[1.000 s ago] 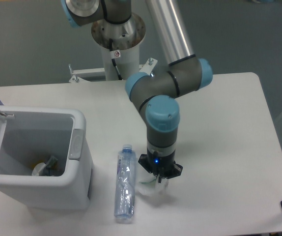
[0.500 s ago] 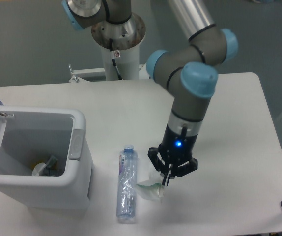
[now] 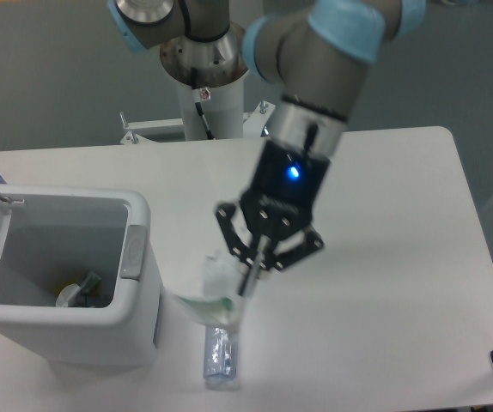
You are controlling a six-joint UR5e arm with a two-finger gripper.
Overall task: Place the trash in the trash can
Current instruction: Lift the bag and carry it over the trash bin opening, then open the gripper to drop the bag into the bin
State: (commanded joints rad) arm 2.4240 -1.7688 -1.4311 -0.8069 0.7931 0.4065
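While the white bench carries the open-lidded trash can at its left edge, the jaws hang above the middle of the bench, pinching the crumpled translucent wrapper over the crushed bottle.

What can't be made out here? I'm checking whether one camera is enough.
- Bottle: upper part hidden behind the held wrapper.
- Gripper: fingertips blurred against the wrapper, so the grip is unclear.
- Trash can: items inside too small to identify; left side cut off by the frame.
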